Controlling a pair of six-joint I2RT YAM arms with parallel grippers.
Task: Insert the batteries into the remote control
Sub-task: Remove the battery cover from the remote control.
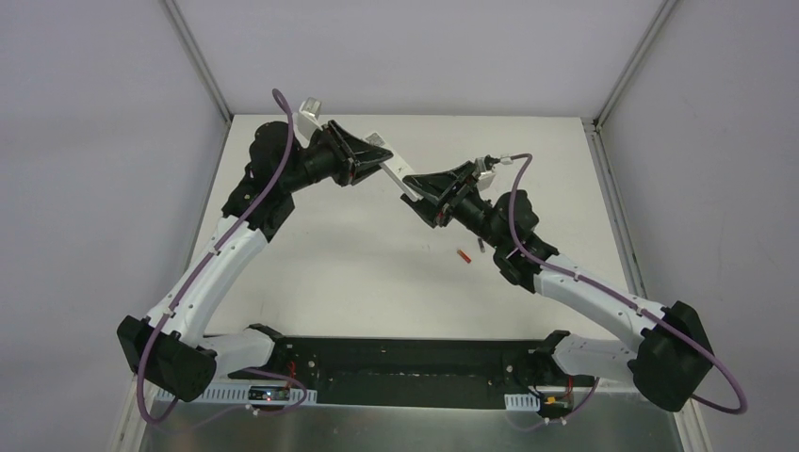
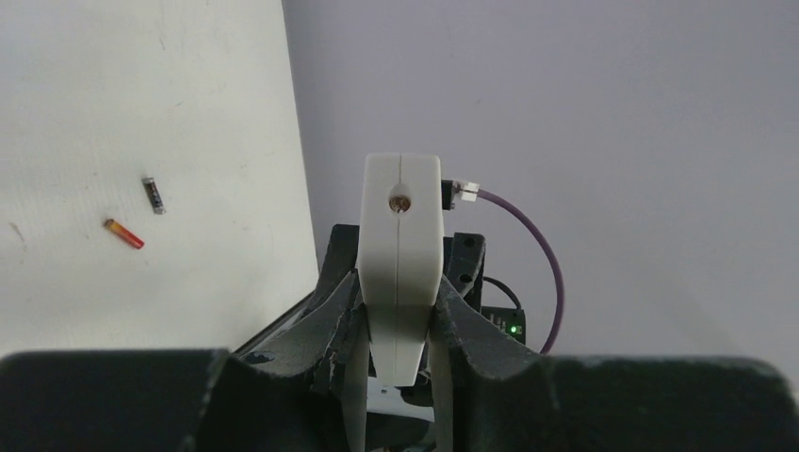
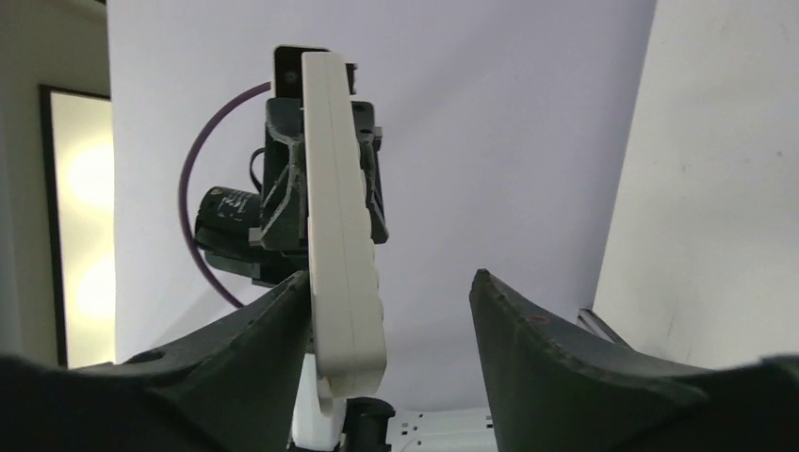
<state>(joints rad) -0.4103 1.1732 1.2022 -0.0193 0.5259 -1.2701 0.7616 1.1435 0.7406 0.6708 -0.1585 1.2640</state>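
Note:
The white remote control [image 1: 393,170] hangs in the air over the back of the table, between the two arms. My left gripper [image 1: 366,156] is shut on one end of the remote control [image 2: 400,240], both fingers pressed to its sides. Around the other end stands my right gripper [image 1: 421,191], open. In the right wrist view the remote control [image 3: 339,226] rests against the left finger [image 3: 283,311], with a wide gap to the other finger. The batteries lie on the table: a red-orange one [image 1: 462,255] [image 2: 123,234] and a dark one [image 1: 481,245] [image 2: 153,195] close beside it.
The white table [image 1: 377,273] is walled by grey panels with aluminium rails [image 1: 612,188] along its sides. A black base plate [image 1: 405,372] runs along the near edge between the arm bases. Purple cables [image 1: 513,202] loop off both wrists.

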